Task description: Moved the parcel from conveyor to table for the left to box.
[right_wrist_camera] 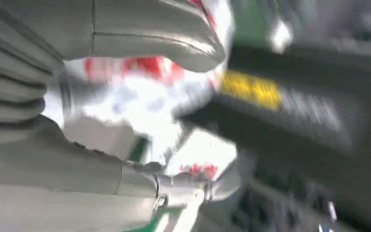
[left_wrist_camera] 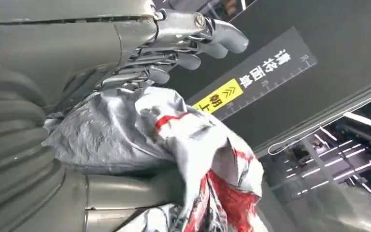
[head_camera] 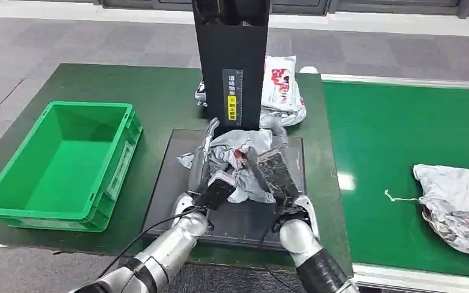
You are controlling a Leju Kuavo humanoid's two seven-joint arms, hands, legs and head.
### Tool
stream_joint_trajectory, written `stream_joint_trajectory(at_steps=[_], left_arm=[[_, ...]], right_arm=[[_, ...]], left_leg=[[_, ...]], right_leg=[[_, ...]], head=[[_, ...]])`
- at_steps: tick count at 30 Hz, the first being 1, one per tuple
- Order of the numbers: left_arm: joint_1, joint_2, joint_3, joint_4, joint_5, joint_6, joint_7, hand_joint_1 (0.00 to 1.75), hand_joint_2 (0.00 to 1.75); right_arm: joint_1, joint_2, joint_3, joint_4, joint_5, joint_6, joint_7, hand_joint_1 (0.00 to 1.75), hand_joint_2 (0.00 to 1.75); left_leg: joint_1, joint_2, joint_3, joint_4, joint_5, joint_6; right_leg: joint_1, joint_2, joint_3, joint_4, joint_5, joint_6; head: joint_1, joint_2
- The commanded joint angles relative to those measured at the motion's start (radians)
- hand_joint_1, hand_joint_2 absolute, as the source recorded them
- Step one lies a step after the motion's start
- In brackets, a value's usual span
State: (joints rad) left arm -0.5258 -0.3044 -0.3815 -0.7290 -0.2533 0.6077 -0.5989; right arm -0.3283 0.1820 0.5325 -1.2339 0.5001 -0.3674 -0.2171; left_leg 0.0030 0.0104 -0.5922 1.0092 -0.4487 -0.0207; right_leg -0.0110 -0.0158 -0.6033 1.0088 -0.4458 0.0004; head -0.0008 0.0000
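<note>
Both hands grip the parcel (head_camera: 241,160) over the dark pad (head_camera: 165,183): left hand (head_camera: 204,174), right hand (head_camera: 278,177). Handover step, I judge. Next, right lets go, left carries it left to the green box (head_camera: 61,162).

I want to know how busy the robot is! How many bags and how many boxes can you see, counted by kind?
Grey parcel bags: at least 4, one between both hands, at least two behind the black stand, one on the conveyor
Green crates: 1
Total: at least 5
</note>
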Motion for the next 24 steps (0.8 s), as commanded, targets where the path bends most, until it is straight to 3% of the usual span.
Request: stream_joint_trajectory(at_steps=[1, 10, 14, 19, 20, 22, 24], left_arm=[[-0.03, 0.014, 0.025, 0.067, -0.049, 0.0, 0.023, 0.0, 1.75], [-0.082, -0.013, -0.018, 0.195, -0.166, -0.051, 0.079, 0.0, 1.75], [-0.15, -0.01, -0.198, 0.379, -0.442, -0.216, 0.383, 0.0, 1.75], [-0.152, -0.017, -0.232, 0.403, -0.501, -0.244, 0.428, 0.0, 1.75], [-0.157, -0.021, -0.255, 0.421, -0.538, -0.326, 0.457, 0.12, 1.75], [-0.154, -0.027, -0.275, 0.432, -0.581, -0.352, 0.49, 1.75, 1.75], [-0.152, -0.029, -0.286, 0.437, -0.623, -0.375, 0.517, 1.75, 1.75]], right_arm=[[0.048, -0.009, -0.248, -0.143, -0.118, 0.007, -0.107, 0.0, 0.0], [-0.012, 0.009, -0.327, 0.01, -0.332, 0.157, -0.185, 0.0, 0.0], [-0.03, 0.049, -0.401, -0.018, -0.326, 0.216, -0.14, 0.0, 0.0], [-0.015, 0.053, -0.418, -0.049, -0.31, 0.232, -0.127, 0.0, 0.0], [0.0, 0.063, -0.439, -0.074, -0.289, 0.24, -0.117, 0.0, 0.0], [0.033, 0.066, -0.458, -0.122, -0.262, 0.248, -0.104, 0.0, 0.0], [0.059, 0.071, -0.473, -0.155, -0.238, 0.273, -0.086, 0.0, 0.0]], left_leg=[[0.001, -0.001, 0.002, -0.001, 0.0, 0.001], [0.001, -0.001, 0.002, -0.001, 0.0, 0.001], [0.001, -0.001, 0.002, -0.001, 0.0, 0.001], [0.0, 0.0, 0.003, -0.002, 0.0, 0.001], [0.001, 0.0, 0.002, -0.001, 0.0, 0.001], [0.001, -0.002, 0.002, -0.001, 0.0, 0.001], [0.0, -0.004, 0.003, -0.001, 0.0, 0.001]], right_leg=[[0.0, 0.001, 0.003, -0.002, 0.0, 0.0], [0.001, 0.001, 0.003, -0.003, 0.001, 0.0], [0.0, 0.0, 0.003, -0.001, 0.001, 0.0], [0.0, 0.002, 0.004, -0.002, 0.001, 0.0], [0.001, 0.001, 0.003, -0.002, 0.001, 0.0], [0.0, 0.0, 0.003, -0.002, 0.0, 0.0], [0.0, -0.002, 0.004, -0.002, 0.0, 0.0]], head=[[0.0, 0.0], [0.0, 0.0], [0.0, 0.0], [0.0, 0.0], [0.0, 0.0], [0.0, 0.0], [0.0, 0.0]])
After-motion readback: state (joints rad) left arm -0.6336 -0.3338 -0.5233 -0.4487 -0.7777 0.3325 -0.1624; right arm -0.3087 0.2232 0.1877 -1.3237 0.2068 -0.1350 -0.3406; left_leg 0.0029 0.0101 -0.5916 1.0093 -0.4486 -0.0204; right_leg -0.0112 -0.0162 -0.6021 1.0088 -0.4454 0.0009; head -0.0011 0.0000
